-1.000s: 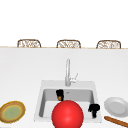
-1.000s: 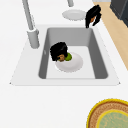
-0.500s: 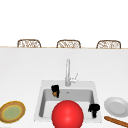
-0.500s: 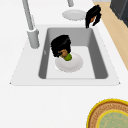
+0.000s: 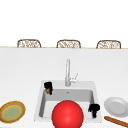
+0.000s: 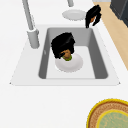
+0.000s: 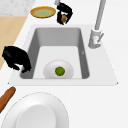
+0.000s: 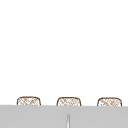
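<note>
White counter [image 5: 22, 75] is spreading around a grey sink [image 5: 67, 96] with a tall faucet [image 5: 67, 72] standing at its back edge. Three wicker chair backs [image 5: 68, 44] are lining the far side.

Over the sink's back left corner, the left hand [image 5: 48, 87] is hanging with its fingers curled down around a small brown thing [image 5: 47, 91]; the right side view is showing that hand [image 7: 64, 12] above the far rim with the brown thing [image 7: 64, 17] peeking out between the fingers. In the left side view the same hand [image 6: 63, 44] is sitting in front of a white dish [image 6: 69, 63] on the basin floor, with the brown thing [image 6: 65, 52] in its grip just above a green ball [image 6: 67, 57]. From the right, the green ball [image 7: 59, 71] is lying in the middle of the dish [image 7: 58, 70], apart from the hand.

At the front right corner of the sink, the right hand [image 5: 94, 109] is hovering with fingers bent downward and holding nothing; the right side view is showing it [image 7: 16, 58] over the rim.

A big red ball [image 5: 67, 114] is covering the sink's front edge. A white plate [image 5: 115, 106] is lying on the counter to the right, with a wooden roller [image 5: 116, 121] just in front of it. A yellow-rimmed plate [image 5: 11, 111] is resting on the left.
</note>
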Action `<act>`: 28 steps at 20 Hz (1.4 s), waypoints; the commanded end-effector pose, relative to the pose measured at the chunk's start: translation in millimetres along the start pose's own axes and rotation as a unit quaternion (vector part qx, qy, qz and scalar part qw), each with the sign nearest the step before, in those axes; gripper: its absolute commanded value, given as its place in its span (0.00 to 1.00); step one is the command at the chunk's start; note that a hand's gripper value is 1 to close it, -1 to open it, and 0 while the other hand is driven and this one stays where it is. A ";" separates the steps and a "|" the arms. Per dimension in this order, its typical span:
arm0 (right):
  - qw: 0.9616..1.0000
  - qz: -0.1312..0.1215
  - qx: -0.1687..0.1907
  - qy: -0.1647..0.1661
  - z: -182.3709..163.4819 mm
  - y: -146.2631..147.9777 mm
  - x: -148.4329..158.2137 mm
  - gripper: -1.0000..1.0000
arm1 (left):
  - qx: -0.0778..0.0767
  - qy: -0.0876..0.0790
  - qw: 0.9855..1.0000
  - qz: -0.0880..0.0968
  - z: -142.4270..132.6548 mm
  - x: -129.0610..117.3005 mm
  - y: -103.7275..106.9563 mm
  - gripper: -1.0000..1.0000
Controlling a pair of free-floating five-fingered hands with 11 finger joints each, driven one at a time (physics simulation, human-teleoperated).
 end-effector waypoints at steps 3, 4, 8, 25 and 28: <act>1.000 0.000 0.000 0.000 0.0 0.0 0.0 0.50 | -0.002 0.006 1.000 0.020 41.6 4.2 28.4 1.00; 1.000 0.000 0.000 0.000 0.0 0.0 0.0 0.50 | -0.002 0.003 1.000 0.019 49.2 3.6 32.5 1.00; 1.000 0.000 0.000 0.000 0.0 0.0 0.0 0.50 | -0.002 0.003 1.000 0.016 80.0 -0.1 39.3 1.00; 1.000 0.000 0.000 0.000 0.0 0.0 0.0 0.50 | -0.001 0.000 1.000 0.004 223.6 19.3 6.9 1.00; 1.000 0.000 0.000 0.000 0.0 0.0 0.0 0.50 | 0.007 -0.010 1.000 0.011 245.2 -9.7 -5.4 1.00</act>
